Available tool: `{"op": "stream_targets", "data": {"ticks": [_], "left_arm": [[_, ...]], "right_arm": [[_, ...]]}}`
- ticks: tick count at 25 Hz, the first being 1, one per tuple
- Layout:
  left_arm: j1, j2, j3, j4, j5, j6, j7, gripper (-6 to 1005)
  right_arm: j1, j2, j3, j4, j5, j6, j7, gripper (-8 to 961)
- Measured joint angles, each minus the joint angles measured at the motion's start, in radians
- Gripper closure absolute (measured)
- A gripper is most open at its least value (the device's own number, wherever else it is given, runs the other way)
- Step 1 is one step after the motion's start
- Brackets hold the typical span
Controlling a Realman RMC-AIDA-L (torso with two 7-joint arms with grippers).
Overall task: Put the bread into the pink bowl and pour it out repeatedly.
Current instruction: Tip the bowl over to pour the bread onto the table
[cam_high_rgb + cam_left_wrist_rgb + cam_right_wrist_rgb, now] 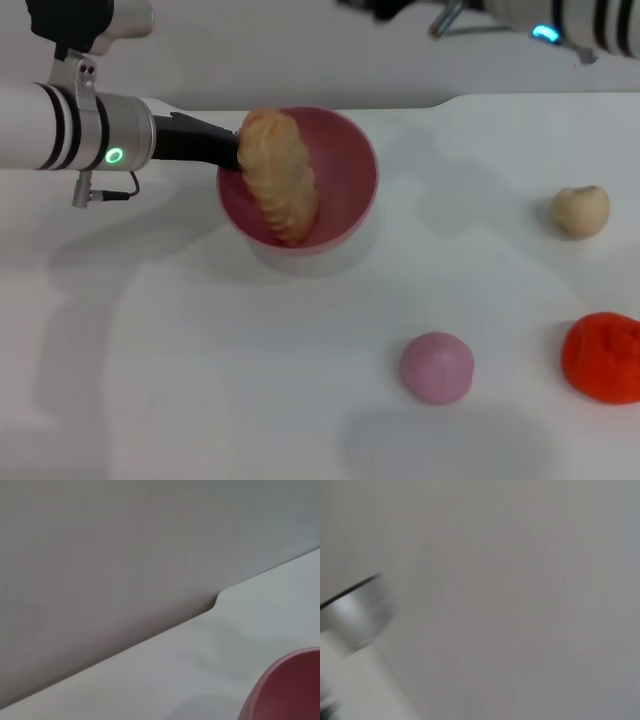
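The pink bowl is held tilted above the white table, its mouth turned toward me, and its shadow lies on the table below it. The bread, a tan ridged loaf, lies lengthwise inside against the bowl's left wall. My left gripper comes in from the left and is shut on the bowl's left rim, partly hidden behind the bread. In the left wrist view only an edge of the pink bowl shows. My right gripper is moving fast, high at the top edge, far from the bowl.
A small beige lump sits at the right. A pink ball lies in front of the bowl, and an orange-red lumpy item is at the right edge. The table's back edge meets a grey wall.
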Motion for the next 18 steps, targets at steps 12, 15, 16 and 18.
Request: {"op": "stream_targets", "data": {"ticks": [12,15,16,18], "left_arm": [[-0.012,0.000,0.030,-0.002,0.000,-0.034,0.001,952],[-0.014,0.000,0.053,-0.002,-0.001,-0.054,0.001,952],[-0.015,-0.001,0.063,-0.002,-0.001,-0.060,0.001,952],[-0.018,-0.001,0.073,0.000,-0.002,-0.066,-0.002,952]], "right_arm": [[-0.147,0.002,0.000,0.174,0.690,-0.499,-0.430,389],[-0.155,0.002,0.040,0.219,0.931,-0.504,-0.598,389],[-0.155,0.001,0.057,0.234,0.992,-0.495,-0.632,389],[-0.151,-0.002,0.097,0.265,1.066,-0.464,-0.667,389]]}}
